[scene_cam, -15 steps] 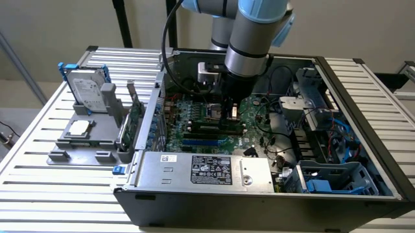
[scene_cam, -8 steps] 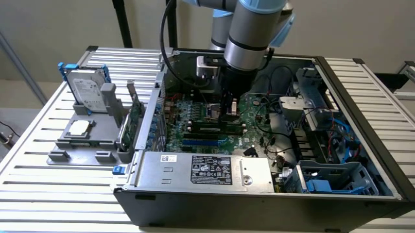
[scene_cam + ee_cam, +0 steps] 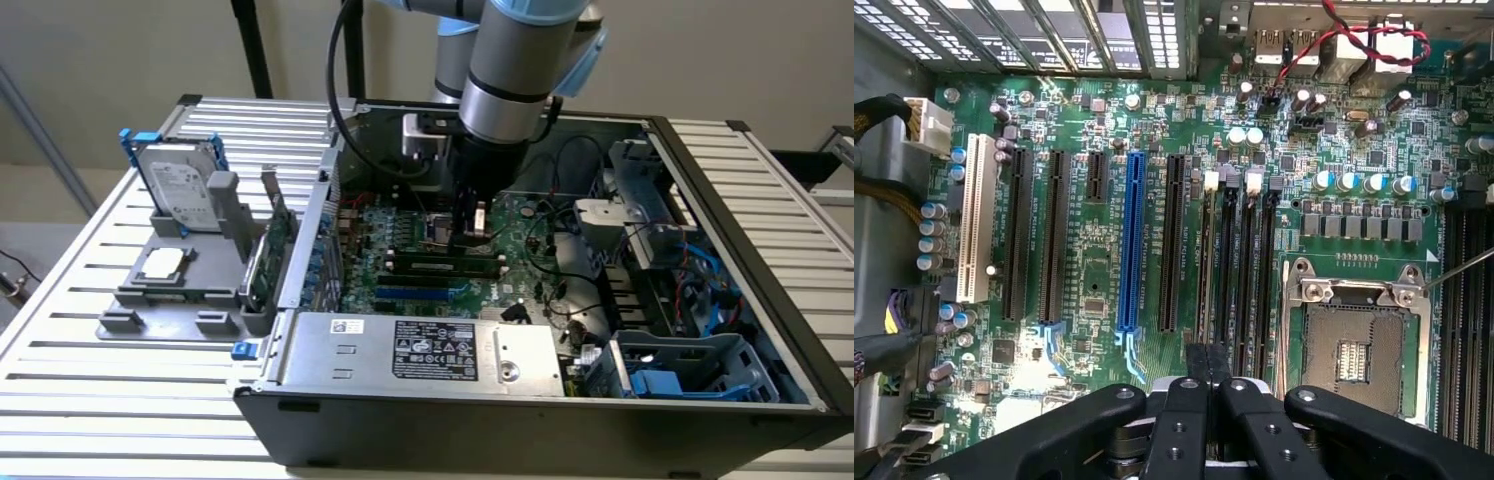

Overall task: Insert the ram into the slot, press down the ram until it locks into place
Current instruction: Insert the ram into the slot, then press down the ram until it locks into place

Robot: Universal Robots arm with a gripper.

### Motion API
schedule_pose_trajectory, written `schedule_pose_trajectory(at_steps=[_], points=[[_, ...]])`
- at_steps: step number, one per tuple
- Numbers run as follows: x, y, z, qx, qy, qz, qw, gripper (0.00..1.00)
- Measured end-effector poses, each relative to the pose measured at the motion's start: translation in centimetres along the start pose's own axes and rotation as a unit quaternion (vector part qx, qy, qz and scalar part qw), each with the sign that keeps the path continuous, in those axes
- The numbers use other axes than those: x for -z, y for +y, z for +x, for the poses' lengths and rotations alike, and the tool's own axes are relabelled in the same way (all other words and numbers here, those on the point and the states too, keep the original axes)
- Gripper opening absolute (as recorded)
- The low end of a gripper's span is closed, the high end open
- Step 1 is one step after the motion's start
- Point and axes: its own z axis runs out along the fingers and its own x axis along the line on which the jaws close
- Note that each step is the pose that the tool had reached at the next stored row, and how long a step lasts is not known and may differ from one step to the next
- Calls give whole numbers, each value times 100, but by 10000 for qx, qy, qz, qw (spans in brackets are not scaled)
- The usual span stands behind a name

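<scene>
The ram appears to stand upright in the slot, among the parallel memory sockets of the board, so the insertion looks largely made. The pressing down is the part left to confirm: whether the ram has locked cannot be told. The gripper has its fingers pressed together with nothing seen between them, and it hangs over the near end of those sockets.

Beside them sits the bare processor socket, its thin lever sticking up. Loose cables cross the case at the exterior view's right of the ram, leaving modest room to work. On the slatted worktop, a grey holder carries a hard drive and a wider card.
</scene>
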Motion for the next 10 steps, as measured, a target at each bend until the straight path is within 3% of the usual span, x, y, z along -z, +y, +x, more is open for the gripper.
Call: schedule_pose_trajectory(at_steps=[10], points=[[20,2,0,0,0,0,10000,11]])
